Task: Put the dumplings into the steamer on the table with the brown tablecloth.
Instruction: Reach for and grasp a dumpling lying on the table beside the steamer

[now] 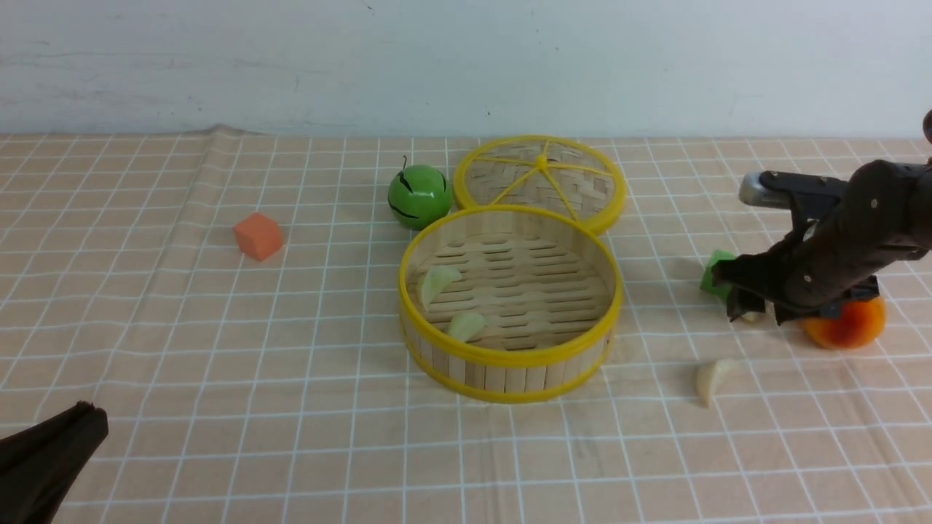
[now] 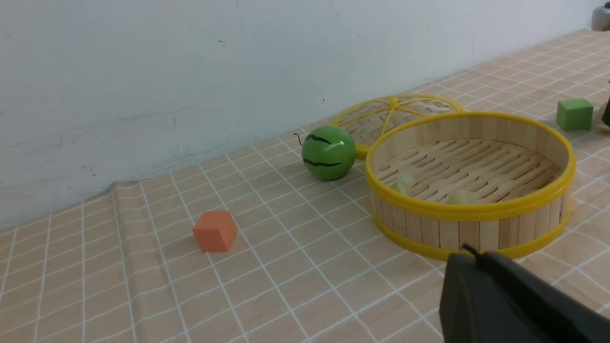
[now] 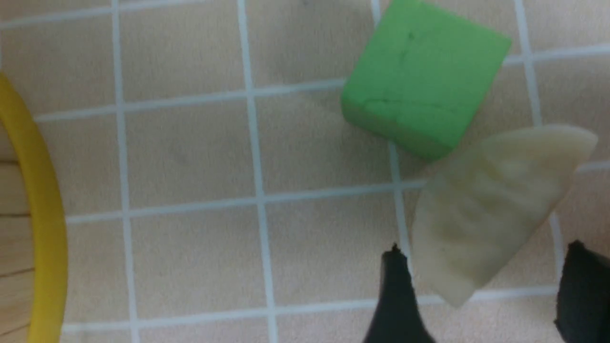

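Note:
The steamer (image 1: 510, 358) stands mid-table on the brown tablecloth (image 1: 218, 349), with two dumplings (image 1: 439, 280) (image 1: 466, 325) on its slatted floor. A third dumpling (image 1: 712, 378) lies on the cloth to its right. A fourth dumpling (image 3: 491, 214) lies right beside a green cube (image 3: 424, 81). My right gripper (image 3: 483, 247) is open and low over it, one finger on each side of its near end, not touching. In the front view this gripper (image 1: 753, 309) hides most of that dumpling. My left gripper (image 2: 472, 252) is shut and empty, near the front left of the table (image 1: 87, 411).
The flat woven lid (image 1: 539, 182) lies behind the steamer, touching it. A green watermelon ball (image 1: 418, 196) sits left of the lid. An orange cube (image 1: 258, 236) is further left. An orange-red fruit (image 1: 848, 324) sits under my right arm. A wall bounds the far edge.

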Action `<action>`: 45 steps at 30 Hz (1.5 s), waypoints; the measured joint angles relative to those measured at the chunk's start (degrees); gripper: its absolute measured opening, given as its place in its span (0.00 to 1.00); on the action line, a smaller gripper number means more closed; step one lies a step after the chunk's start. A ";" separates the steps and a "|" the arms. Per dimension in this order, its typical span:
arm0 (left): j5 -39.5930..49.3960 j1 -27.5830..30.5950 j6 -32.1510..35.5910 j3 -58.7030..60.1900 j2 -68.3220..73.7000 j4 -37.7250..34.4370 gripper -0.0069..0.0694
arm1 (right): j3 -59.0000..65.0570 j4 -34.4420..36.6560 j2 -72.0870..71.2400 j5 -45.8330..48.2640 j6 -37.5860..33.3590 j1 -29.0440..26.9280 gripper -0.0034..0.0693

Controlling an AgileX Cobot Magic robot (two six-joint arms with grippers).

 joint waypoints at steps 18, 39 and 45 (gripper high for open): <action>-0.37 0.00 0.22 0.00 0.00 0.00 0.07 | -2.62 -1.98 3.09 -5.39 1.42 -0.47 0.59; -0.44 0.00 0.24 0.04 2.89 0.01 0.08 | -2.44 4.80 -1.81 4.50 -4.78 2.95 0.58; -0.77 0.00 0.29 0.04 2.89 0.01 0.09 | -2.44 4.41 -0.75 2.90 -0.22 1.31 0.62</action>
